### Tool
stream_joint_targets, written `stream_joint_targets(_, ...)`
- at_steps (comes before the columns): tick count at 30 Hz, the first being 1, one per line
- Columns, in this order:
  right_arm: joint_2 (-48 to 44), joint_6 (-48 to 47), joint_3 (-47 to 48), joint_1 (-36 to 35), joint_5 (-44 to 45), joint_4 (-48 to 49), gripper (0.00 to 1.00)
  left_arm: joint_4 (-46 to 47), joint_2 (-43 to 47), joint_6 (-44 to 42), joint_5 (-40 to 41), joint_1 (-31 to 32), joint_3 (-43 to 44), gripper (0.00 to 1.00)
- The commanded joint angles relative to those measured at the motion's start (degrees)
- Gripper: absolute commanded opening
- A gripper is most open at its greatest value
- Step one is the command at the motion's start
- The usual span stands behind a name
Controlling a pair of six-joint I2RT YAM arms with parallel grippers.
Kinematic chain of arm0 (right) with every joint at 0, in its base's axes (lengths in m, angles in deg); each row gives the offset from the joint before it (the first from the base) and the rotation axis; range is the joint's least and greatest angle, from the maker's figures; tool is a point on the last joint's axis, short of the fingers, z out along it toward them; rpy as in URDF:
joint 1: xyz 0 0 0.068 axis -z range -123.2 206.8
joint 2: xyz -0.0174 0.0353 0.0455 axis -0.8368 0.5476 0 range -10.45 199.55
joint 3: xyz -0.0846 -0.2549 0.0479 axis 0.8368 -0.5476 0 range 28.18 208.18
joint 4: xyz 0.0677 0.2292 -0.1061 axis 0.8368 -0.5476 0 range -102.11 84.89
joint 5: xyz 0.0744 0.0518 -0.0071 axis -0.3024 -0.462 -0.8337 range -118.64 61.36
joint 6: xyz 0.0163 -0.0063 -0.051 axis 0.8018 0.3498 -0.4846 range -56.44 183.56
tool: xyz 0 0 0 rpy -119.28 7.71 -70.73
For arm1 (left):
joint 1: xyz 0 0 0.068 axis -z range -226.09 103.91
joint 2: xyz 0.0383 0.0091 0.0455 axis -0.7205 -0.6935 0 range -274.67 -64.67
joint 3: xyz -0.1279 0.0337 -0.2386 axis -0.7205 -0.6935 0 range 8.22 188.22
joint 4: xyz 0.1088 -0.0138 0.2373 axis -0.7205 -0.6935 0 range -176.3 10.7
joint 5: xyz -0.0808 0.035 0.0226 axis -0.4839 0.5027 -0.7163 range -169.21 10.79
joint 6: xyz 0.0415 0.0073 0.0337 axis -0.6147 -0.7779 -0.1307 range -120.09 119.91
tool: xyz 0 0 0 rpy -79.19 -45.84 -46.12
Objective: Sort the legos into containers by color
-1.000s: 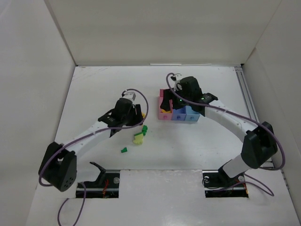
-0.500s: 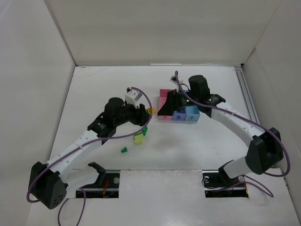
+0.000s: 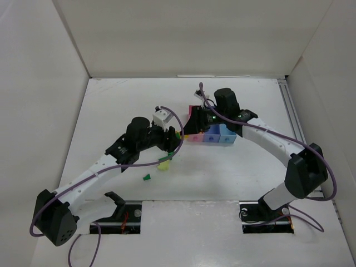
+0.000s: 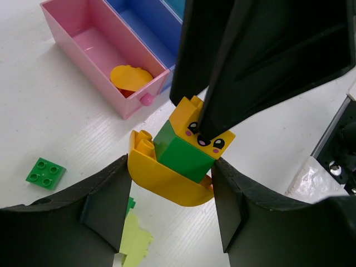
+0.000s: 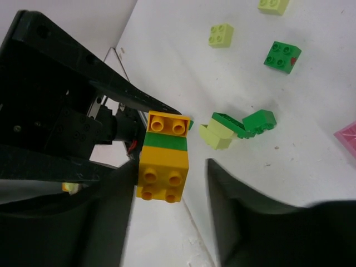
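White-walled table (image 3: 111, 111). Yellow-green-yellow lego stack (image 4: 183, 150), frame centre: clamped in my left gripper (image 4: 171, 164); my right gripper (image 5: 171, 167) straddles its top, jaws apart. Pink container (image 4: 83, 50), upper left: one orange piece (image 4: 130, 78). Loose legos (image 5: 282, 57), green and lime, lie unsorted; most sorting, I judge, remains.

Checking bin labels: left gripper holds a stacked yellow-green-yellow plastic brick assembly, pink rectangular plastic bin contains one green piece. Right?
No. The piece in the pink rectangular plastic bin is orange-yellow, not green; the left wrist view shows it. The left gripper does hold the yellow-green-yellow brick assembly.
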Motion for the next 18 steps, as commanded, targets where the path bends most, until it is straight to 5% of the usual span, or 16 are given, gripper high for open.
stream_joint_targets(1, 0.3, 2.0, 3.1, -0.9, 0.7, 3.5, 0.53, 2.7, 0.8, -1.0, -0.4, 0.2, 0.6, 0.37)
stream_joint_targets(8, -0.3, 2.0, 1.9, -1.5, 0.7, 3.5, 0.43, 2.7, 1.4, -0.5, 2.1, 0.2, 0.6, 0.37)
stream_joint_targets(15, -2.1, 0.9, 1.9, 1.1, 0.7, 3.5, 0.0, 3.3, 2.4, 0.9, 2.6, 0.2, -0.9, 0.37)
stream_joint_targets(18, -3.8, 0.4, 1.9, 4.2, 1.4, 2.9, 0.0, 3.9, 2.9, 2.4, 3.8, 0.2, -2.5, 0.37)
